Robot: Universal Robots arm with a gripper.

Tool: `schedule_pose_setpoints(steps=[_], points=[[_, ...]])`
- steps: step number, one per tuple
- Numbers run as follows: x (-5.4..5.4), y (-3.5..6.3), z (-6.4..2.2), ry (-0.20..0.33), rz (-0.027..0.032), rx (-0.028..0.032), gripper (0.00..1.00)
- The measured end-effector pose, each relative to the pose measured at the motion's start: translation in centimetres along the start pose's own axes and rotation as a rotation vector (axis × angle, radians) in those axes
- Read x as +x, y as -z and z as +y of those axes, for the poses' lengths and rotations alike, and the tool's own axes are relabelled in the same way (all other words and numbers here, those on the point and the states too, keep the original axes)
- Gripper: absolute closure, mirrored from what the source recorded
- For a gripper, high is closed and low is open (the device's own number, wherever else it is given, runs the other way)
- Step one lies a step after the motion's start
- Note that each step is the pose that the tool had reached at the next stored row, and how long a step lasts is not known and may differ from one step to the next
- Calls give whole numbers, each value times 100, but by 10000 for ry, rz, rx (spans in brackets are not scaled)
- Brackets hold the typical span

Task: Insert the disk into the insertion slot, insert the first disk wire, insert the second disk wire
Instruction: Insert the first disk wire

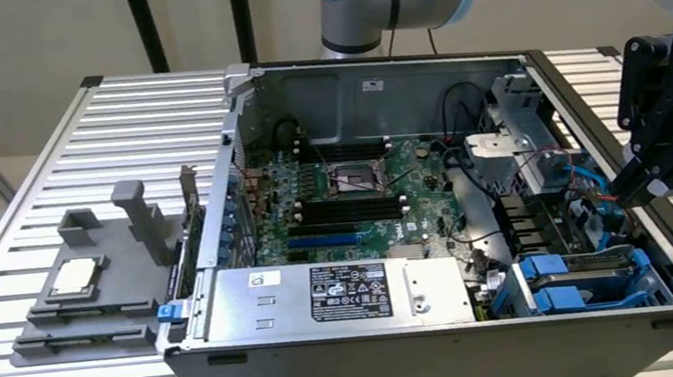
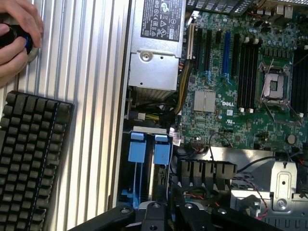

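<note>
- The disk (image 1: 588,261) looks already seated in the insertion slot (image 1: 573,296), at the front corner of the computer case (image 1: 456,346) on the exterior view's right.
- The gripper (image 1: 632,193) hangs over the case's edge on that side, near the slot. Its fingers are narrow, nearly together, and I cannot tell whether they pinch a wire.
- Step in hand, as I judge it: the first disk wire.
- That calls for squaring a small plug to its socket among the crowded cables (image 1: 571,183).
</note>
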State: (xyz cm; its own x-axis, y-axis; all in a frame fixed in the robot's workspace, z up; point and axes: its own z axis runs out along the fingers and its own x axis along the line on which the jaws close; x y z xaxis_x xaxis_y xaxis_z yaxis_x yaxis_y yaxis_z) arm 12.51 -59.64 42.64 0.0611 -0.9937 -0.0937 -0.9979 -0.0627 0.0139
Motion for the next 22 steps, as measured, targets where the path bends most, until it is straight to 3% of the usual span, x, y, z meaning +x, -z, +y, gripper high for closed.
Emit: schedule_pose_setpoints(steps=[9, 18, 22], points=[[-45, -1, -297, -1, -1, -6, 82], [-211, -136, -339, -1, 16, -7, 82], [-228, -210, -374, 8, 55, -11, 82]])
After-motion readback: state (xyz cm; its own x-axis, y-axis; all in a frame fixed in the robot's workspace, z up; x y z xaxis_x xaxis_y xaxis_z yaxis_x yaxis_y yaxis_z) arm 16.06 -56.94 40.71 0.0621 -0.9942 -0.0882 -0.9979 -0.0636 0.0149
